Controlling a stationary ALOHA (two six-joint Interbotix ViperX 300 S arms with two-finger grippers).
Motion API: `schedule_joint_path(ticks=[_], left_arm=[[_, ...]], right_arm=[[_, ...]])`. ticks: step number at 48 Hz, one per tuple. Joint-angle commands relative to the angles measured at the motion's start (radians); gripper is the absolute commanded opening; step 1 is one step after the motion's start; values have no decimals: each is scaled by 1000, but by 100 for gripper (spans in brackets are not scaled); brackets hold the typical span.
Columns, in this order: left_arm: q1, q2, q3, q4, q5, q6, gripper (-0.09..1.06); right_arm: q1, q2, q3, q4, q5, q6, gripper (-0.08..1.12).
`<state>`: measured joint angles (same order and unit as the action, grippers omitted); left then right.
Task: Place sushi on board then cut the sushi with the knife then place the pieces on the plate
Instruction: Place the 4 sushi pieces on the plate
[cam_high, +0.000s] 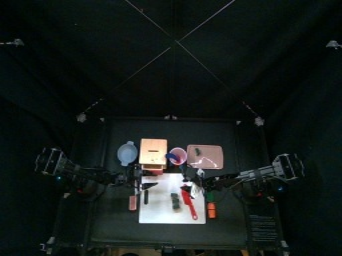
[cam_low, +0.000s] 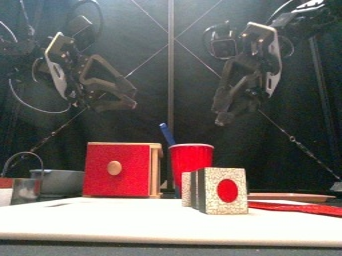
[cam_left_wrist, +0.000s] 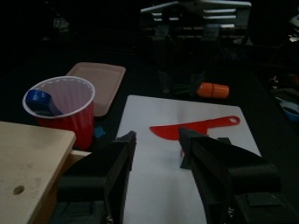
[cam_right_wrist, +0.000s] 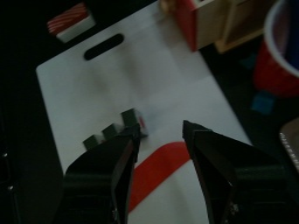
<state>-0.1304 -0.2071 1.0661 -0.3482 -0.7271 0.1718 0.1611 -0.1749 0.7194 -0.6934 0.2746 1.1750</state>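
Note:
A dark green sushi roll (cam_high: 175, 203) (cam_low: 217, 190) lies on the white cutting board (cam_high: 158, 212), its red-centred end facing the front. Just right of it a red toy knife (cam_high: 190, 201) (cam_left_wrist: 193, 129) lies flat on the board. The pink tray (cam_high: 205, 154) sits at the back right. My left gripper (cam_high: 144, 181) (cam_left_wrist: 158, 149) hangs open and empty above the board's back left. My right gripper (cam_high: 201, 180) (cam_right_wrist: 160, 140) hangs open above the board's back right. In the right wrist view the roll (cam_right_wrist: 105, 136) and knife (cam_right_wrist: 163, 166) lie below its jaws, untouched.
Behind the board stand a blue-grey bowl (cam_high: 127, 152), a wooden box (cam_high: 152, 152) with a red drawer front (cam_low: 123, 170), and a red cup (cam_high: 177, 156) holding a blue knife (cam_low: 167, 132). A red toy (cam_high: 132, 201) lies left of the board, an orange toy (cam_high: 210, 209) to its right.

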Motion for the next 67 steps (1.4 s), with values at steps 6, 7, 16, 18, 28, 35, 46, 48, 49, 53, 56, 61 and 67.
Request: schedule_joint_path(ticks=[6,7,16,18,28,35,46,48,49,53,56,61,67], left_arm=[[21,-3,-43,3,-5,2,82],[23,-3,-44,3,-6,2,82],[23,-5,-41,2,-5,0,82],[25,-3,-41,2,-5,0,82],[25,-3,-38,0,-3,0,82],[25,-3,-40,2,-3,0,82],[28,-3,-40,3,-3,2,82],[28,-3,-41,3,-3,3,82],[28,-3,-41,3,-3,3,82],[28,-3,-41,3,-3,3,82],[28,-3,-41,3,-3,3,82],[28,-3,-38,3,-2,3,82],[28,-5,-34,3,-3,2,82]], right_arm=[[26,44,-46,-28,-17,-5,81],[25,49,-46,-32,-20,-5,81],[25,74,-67,-74,-44,-5,80],[25,67,-75,-72,-44,-5,80],[35,11,-86,-32,2,-5,80],[54,-63,-77,51,78,-17,80],[74,-120,-98,307,212,-291,80],[67,-109,-106,362,230,-371,80],[63,-103,-107,388,230,-411,80],[32,-69,-124,525,213,-578,80],[9,-44,-133,600,195,-667,80],[-21,0,-147,695,163,-788,80],[-40,66,-178,746,143,-882,80]])
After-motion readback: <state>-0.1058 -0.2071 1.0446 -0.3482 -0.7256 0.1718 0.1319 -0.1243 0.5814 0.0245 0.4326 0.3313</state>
